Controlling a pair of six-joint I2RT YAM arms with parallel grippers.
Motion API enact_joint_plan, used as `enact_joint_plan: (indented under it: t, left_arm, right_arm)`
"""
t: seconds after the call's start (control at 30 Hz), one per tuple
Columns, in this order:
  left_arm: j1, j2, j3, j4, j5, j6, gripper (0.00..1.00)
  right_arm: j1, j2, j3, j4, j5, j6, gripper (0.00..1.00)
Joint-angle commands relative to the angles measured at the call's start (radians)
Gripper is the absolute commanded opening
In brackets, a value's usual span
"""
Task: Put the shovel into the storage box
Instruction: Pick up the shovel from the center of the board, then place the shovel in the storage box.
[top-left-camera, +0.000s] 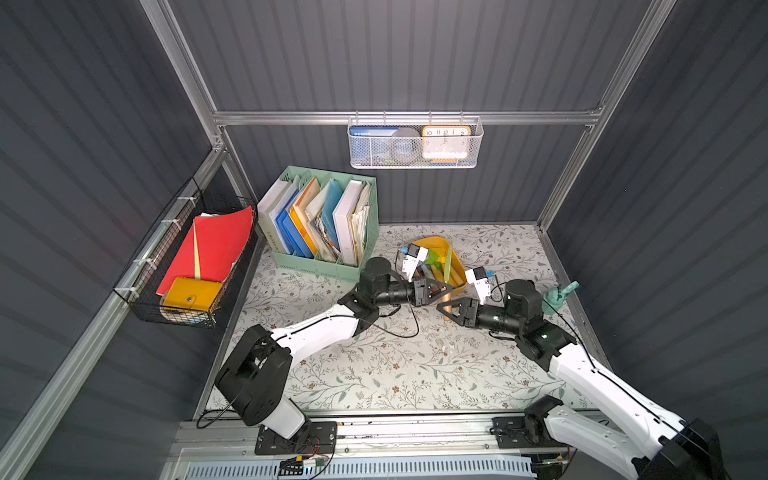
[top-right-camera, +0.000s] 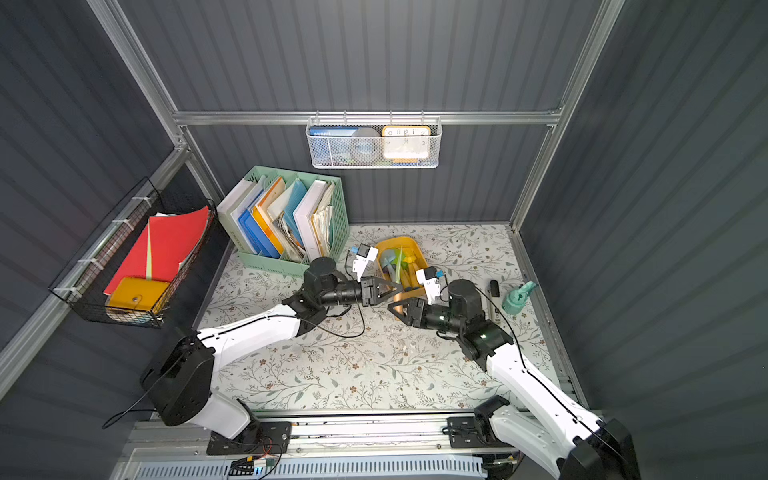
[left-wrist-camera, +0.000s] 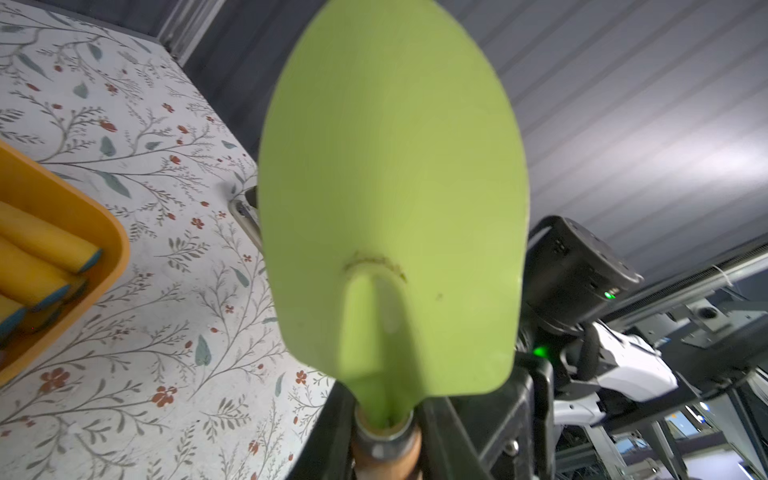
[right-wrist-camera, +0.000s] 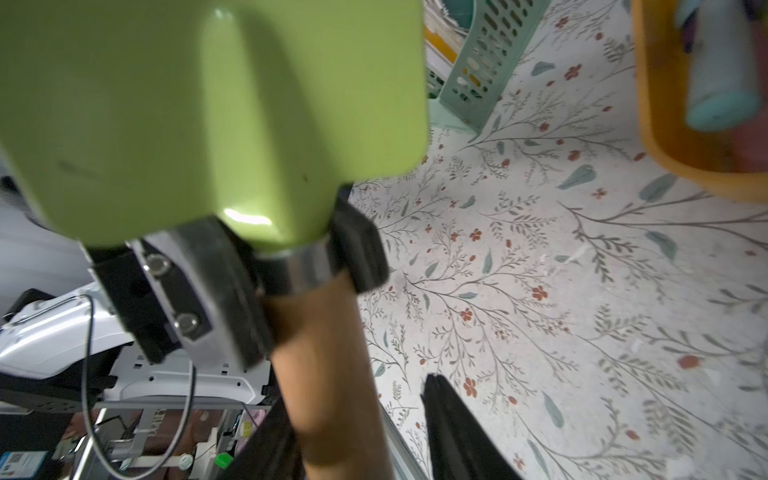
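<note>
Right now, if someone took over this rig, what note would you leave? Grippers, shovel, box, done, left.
Left gripper: shut on the shovel at its metal collar.
Right gripper: open, fingers either side of the wooden handle, one visibly clear of it.
Shovel: in the air beside the storage box, not inside it.
Storage box: already holds yellow rolls.
Done: shovel is up and in the left gripper's grip.
Left: back the right gripper away, bring the shovel over the box, lower it, release.
</note>
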Motion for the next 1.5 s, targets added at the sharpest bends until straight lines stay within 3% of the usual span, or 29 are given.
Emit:
enact_joint_plan:
  t: [0.0, 0.4, 0.6, 1.0, 1.47]
  left_arm:
    - [0.032, 0.032, 0.089, -0.179, -0.115, 0.064, 0.00]
    - [0.078, 0.361, 0.565, -0.670, -0.410, 0.063, 0.00]
    - [0.088, 0.503, 0.752, -0.786, -0.495, 0.019, 0.00]
    - [0.085, 0.740, 1.048, -0.889, -0.559, -0.028, 0.00]
    - [0.051, 0.850, 1.141, -0.927, -0.524, -0.069, 0.02]
  right_arm:
    - [-0.031, -0.033, 0.013, -0.204, 0.177, -0.055, 0.48]
    - [-0.087, -0.122, -0.034, -0.383, 0.445, -0.028, 0.48]
    - [-0.093, -0.144, -0.055, -0.425, 0.540, 0.003, 0.48]
    - [-0.095, -0.128, -0.117, -0.388, 0.562, 0.065, 0.48]
    - [-0.103, -0.097, -0.160, -0.344, 0.558, 0.096, 0.48]
